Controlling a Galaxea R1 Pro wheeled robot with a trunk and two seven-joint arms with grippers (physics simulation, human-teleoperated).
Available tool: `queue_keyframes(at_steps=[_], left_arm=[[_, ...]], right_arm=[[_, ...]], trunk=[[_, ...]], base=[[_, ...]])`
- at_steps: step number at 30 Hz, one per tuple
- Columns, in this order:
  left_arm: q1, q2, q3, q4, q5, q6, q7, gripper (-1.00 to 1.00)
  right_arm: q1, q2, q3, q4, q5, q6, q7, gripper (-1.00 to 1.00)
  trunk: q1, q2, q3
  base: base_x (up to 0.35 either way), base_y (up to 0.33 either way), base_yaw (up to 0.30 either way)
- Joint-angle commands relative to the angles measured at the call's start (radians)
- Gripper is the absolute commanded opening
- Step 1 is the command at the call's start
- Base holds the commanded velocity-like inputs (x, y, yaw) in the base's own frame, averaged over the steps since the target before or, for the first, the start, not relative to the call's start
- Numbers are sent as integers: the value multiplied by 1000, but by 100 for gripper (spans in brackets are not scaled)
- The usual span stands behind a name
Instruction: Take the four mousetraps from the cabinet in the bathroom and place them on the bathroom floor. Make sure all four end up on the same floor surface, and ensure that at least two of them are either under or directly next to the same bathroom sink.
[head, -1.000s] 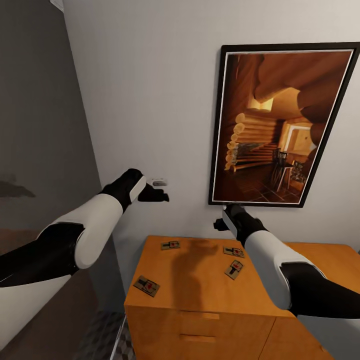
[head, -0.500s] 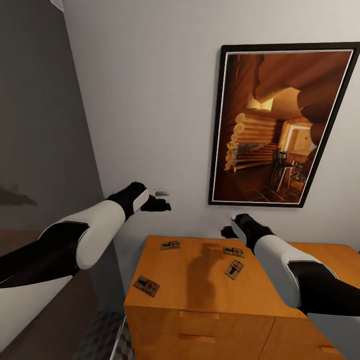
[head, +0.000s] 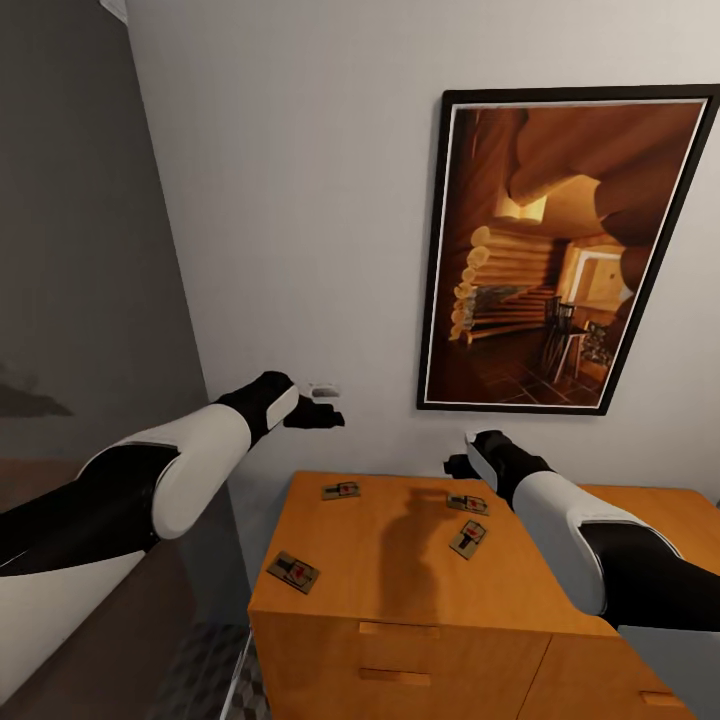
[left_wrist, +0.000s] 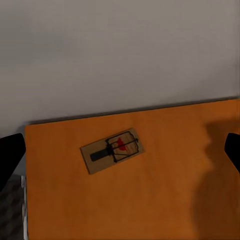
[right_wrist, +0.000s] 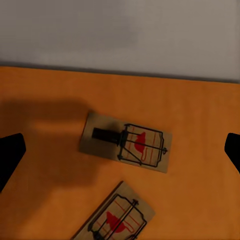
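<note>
Four mousetraps flat on cabinet; lower trap cropped in right wrist view.

The cabinet top is smooth orange-brown wood with a matt, even finish; its drawer fronts show the same surface. Each mousetrap is a flat pale-brown wooden board carrying thin dark metal wire parts and a red printed mark; another mousetrap shows the same build. The wall is plain, matt and off-white. The picture has a dark, smooth frame. The arm shells look like smooth white and black plastic.
</note>
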Motion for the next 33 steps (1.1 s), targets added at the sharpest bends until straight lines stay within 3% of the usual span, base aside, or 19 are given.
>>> queue_keyframes(at_steps=[1,20,33], left_arm=[[0,0,-2,0,4,4,-2,100],[0,0,-3,3,1,0,-6,100],[0,0,-3,3,0,-1,-5,100]], right_arm=[[0,0,-1,-1,5,5,-1,100],[0,0,-1,4,2,0,6,100],[0,-8,-1,3,7,-11,64,100]], trunk=[[0,-1,0],[0,-1,0],[0,-1,0]], base=[[0,0,0],[0,0,0],[0,0,0]])
